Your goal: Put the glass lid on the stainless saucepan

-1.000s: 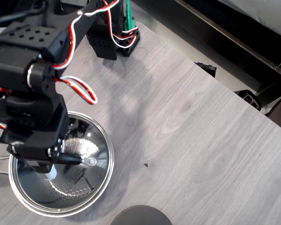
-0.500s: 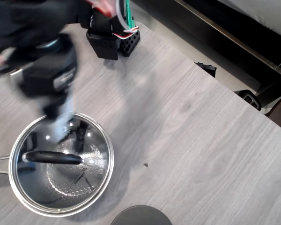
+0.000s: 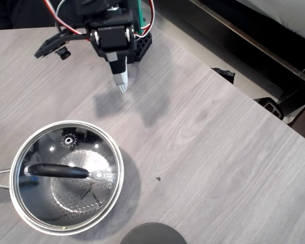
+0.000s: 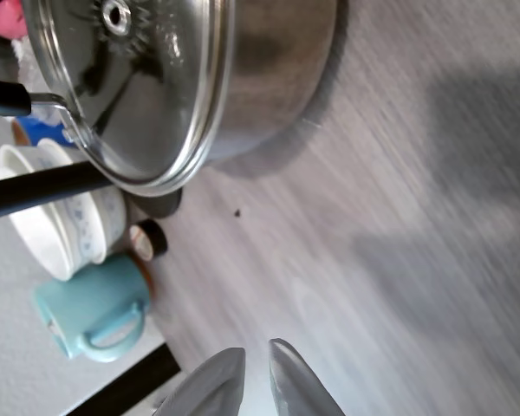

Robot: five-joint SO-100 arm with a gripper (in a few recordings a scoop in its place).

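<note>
Grey wood table [image 3: 203, 142]; stainless saucepan [image 3: 20, 216] cut off at left edge, glass lid [image 3: 66, 175] seated on it. Gripper [image 3: 122, 84] far from it, tips nearly together, holding nothing.

We are seeing a clear glass lid [image 3: 66, 175] with a black handle showing a dark honeycomb pattern beneath, on a shiny steel saucepan [image 4: 273, 74] — all on a grey wood-grain table [image 3: 208, 147]. A teal mug [image 4: 91, 308] — and white-tipped gripper [image 3: 121, 81].
</note>
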